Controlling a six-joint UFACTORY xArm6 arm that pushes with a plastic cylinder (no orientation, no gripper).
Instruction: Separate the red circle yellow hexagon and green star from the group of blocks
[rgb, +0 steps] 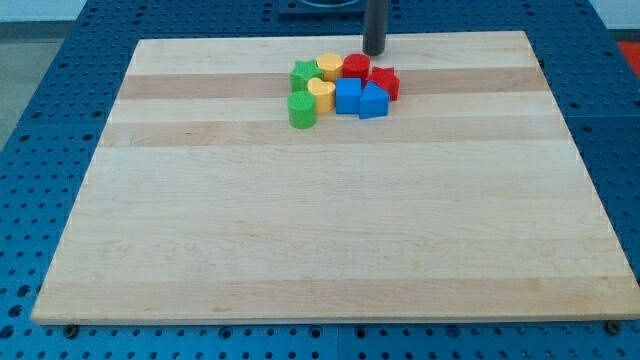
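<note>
Blocks cluster near table (330, 240) top edge: red circle (356, 67), yellow hexagon (329, 67), green star (304, 75) form back row. My tip (374, 52) just beside red circle's right; no pincer, plain rod.

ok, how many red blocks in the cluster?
2. The red circle is at the cluster's top edge, just below-left of my tip. The other red block is at the cluster's right end. None seem hidden.
</note>
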